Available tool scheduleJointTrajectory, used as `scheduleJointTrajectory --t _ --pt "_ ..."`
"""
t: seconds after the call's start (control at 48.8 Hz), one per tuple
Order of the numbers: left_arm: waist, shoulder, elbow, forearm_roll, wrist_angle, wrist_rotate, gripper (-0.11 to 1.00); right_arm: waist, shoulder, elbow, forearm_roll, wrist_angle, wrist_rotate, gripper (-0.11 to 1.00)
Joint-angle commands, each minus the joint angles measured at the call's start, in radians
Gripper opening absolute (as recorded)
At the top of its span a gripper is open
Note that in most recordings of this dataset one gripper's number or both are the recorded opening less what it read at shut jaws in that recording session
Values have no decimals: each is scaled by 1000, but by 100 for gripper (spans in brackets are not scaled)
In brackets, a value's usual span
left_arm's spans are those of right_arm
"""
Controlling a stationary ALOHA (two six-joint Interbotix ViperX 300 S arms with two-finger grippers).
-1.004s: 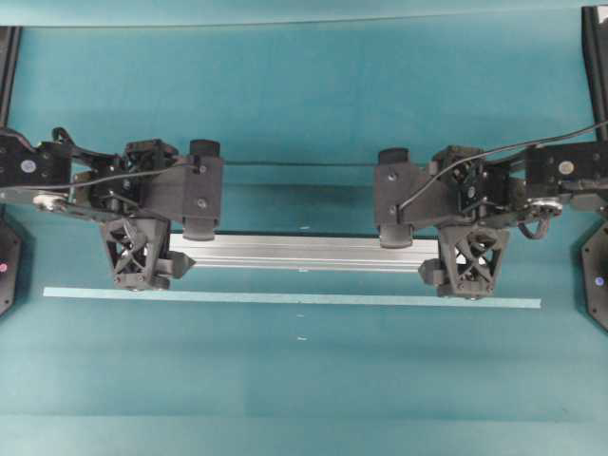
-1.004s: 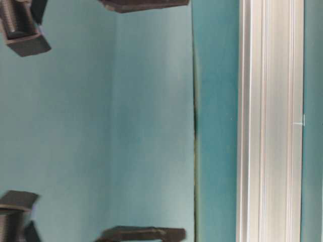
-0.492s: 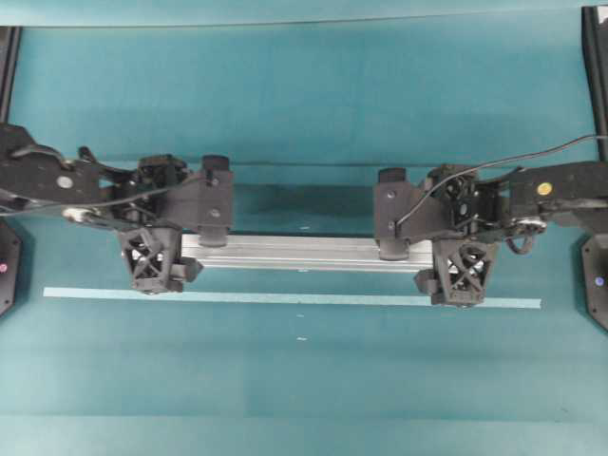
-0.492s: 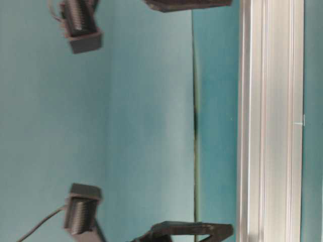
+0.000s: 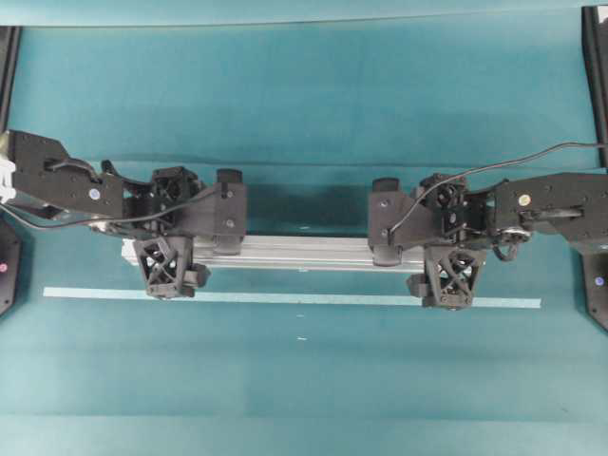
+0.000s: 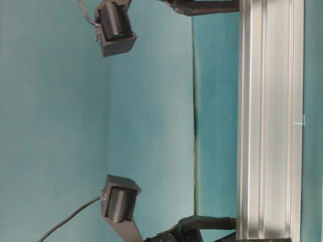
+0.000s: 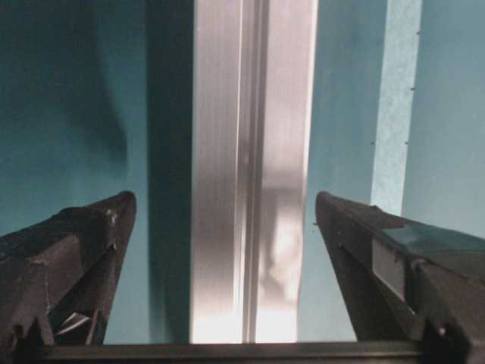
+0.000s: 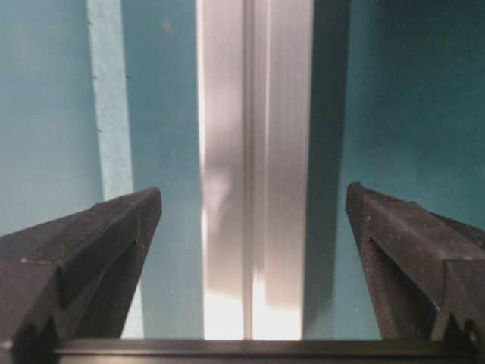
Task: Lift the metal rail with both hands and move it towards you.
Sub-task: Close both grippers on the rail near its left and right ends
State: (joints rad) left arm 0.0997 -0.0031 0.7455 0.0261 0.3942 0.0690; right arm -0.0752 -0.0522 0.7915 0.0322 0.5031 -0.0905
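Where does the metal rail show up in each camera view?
Overhead: metal rail lies level across the middle.
Table-level: upright band at right.
Left wrist: upright, centred.
Right wrist: upright, centred.
Shared landmark: pale tape strip beside it in three views.

Overhead, sideways table-level, two close wrist views

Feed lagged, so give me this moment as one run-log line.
stage: pre-grasp | left gripper: open, straddling rail | right gripper: open, straddling rail | rail: on table, unlifted | tape: nearer side
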Motion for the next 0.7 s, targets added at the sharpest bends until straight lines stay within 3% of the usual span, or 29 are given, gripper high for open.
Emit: scheduleJointTrajectory --t 0.0,0.266,0.451,0.553,0.676 --pt "0 5 -2 2 -18 -2 98 -2 12 3 2 -18 2 100" --pt "0 8 0 0 -29 -5 98 -2 17 5 3 -28 2 100" --pt "0 8 -2 2 -31 -49 92 -2 20 3 3 -25 5 98" --pt "-6 8 2 0 -31 -60 74 -2 25 0 3 -20 5 85" --pt "-9 8 9 0 -29 -75 41 2 28 -5 8 -14 5 53"
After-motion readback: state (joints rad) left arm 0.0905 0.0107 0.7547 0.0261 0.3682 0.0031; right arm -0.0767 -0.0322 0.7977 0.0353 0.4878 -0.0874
